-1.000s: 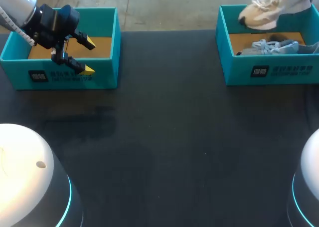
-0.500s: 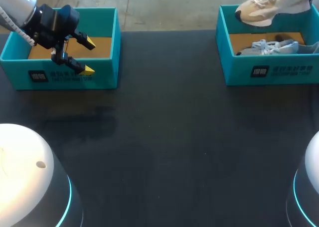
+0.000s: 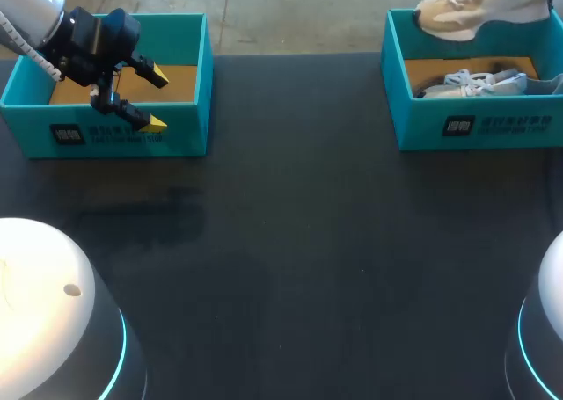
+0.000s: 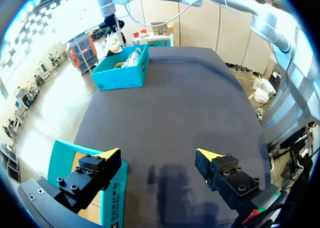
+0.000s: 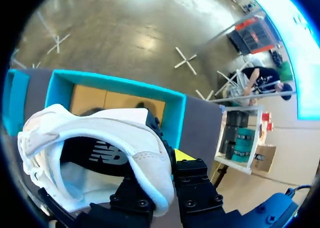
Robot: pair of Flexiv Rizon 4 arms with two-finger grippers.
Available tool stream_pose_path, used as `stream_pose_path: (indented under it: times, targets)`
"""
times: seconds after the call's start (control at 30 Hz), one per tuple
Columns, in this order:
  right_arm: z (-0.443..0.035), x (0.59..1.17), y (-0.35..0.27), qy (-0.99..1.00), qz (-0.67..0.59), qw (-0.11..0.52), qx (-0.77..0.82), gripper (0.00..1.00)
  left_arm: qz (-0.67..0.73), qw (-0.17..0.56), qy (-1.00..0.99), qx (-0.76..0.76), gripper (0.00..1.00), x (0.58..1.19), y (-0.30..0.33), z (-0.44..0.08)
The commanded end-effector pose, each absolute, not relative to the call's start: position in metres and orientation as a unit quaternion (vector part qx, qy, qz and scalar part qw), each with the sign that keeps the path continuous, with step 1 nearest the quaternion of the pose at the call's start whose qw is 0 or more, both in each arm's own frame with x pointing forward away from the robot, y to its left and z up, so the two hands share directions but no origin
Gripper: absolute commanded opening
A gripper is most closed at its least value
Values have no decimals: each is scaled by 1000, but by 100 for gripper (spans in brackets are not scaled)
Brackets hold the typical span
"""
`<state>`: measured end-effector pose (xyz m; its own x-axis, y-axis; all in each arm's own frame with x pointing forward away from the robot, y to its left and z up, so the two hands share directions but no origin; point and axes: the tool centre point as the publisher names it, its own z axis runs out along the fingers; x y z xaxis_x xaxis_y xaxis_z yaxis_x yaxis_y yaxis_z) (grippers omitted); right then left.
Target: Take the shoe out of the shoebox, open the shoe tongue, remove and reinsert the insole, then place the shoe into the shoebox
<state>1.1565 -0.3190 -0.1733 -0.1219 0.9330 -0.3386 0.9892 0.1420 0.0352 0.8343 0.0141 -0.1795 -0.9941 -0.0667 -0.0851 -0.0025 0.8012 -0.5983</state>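
A beige-and-white shoe hangs above the far rim of the right teal shoebox, at the head view's upper right. In the right wrist view my right gripper is shut on the heel collar of this shoe, with one yellow tip showing beside the collar; the open shoebox lies below it. A second, grey-white shoe lies inside that box. My left gripper stands open over the front wall of the left teal box, holding nothing. The left wrist view shows the same gripper wide open.
The left box shows only a bare cardboard floor. The black tabletop stretches between the two boxes. Two white robot bases sit at the near corners.
The right arm has slightly turned the beige shoe above the right box, its toe coming up. The left arm has not moved.
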Motion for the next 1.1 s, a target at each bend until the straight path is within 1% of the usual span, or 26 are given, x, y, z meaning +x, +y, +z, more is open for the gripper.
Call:
stream_pose_path:
  times: [0.03, 0.27, 0.47, 0.53, 1.1]
  targets:
    - [-173, 1149, -324, 714, -96, 156, 675, 0, -314, 51, 948, -18, 100, 834, 14, -179]
    - [-170, 1143, -330, 662, -93, 170, 724, 0, -314, 51, 948, -18, 100, 834, 14, -179]
    - [-173, 1139, -329, 658, -94, 163, 729, 0, -314, 51, 948, -18, 100, 834, 14, -179]
    - [-174, 1138, -329, 655, -97, 150, 734, 0, -314, 51, 948, -18, 100, 834, 14, -179]
    - [-179, 1135, -331, 647, -94, 156, 741, 0, -314, 51, 948, -18, 100, 834, 14, -179]
